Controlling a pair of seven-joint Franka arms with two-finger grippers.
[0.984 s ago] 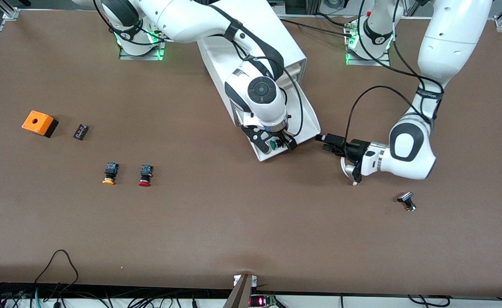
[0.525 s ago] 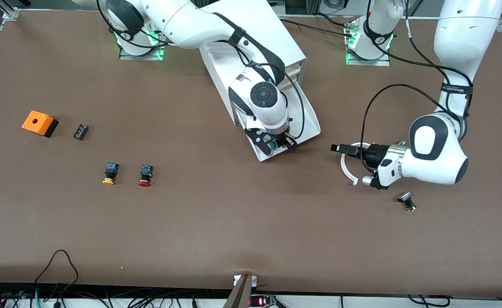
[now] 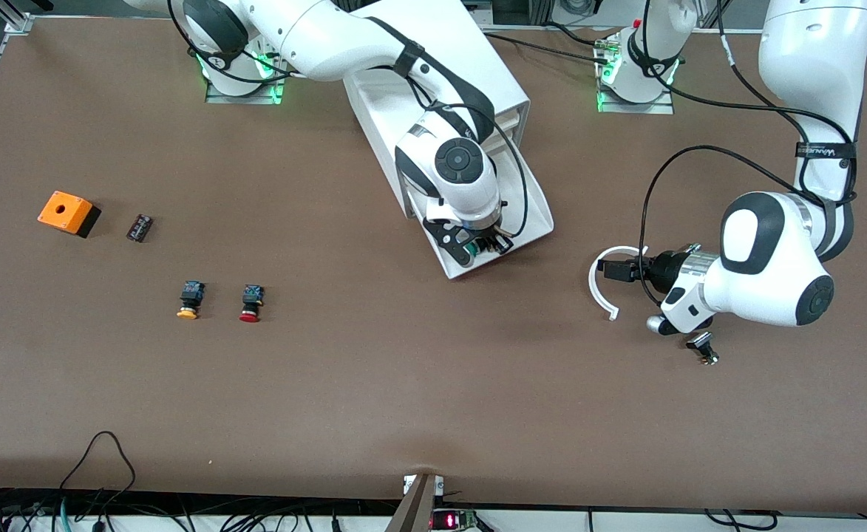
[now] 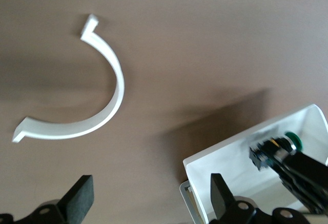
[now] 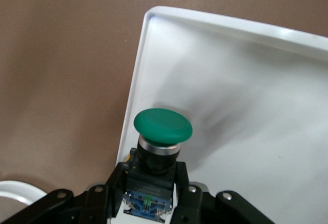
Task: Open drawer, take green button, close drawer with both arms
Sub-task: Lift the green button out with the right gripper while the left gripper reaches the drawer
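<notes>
Front view: the right arm's black two-finger gripper (image 3: 480,247) reaches into the pulled-out shallow white plastic drawer (image 3: 533,210). The left arm's black gripper (image 3: 614,270) hangs above the brown table, jaws spread. Right wrist view: jaws pinch the green-capped push button (image 5: 162,137) inside the drawer

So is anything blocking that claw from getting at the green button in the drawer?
No. The right gripper is already shut on the green button inside the open drawer. Nothing visible lies between them. The left gripper waits open over the table, beside the drawer.
</notes>
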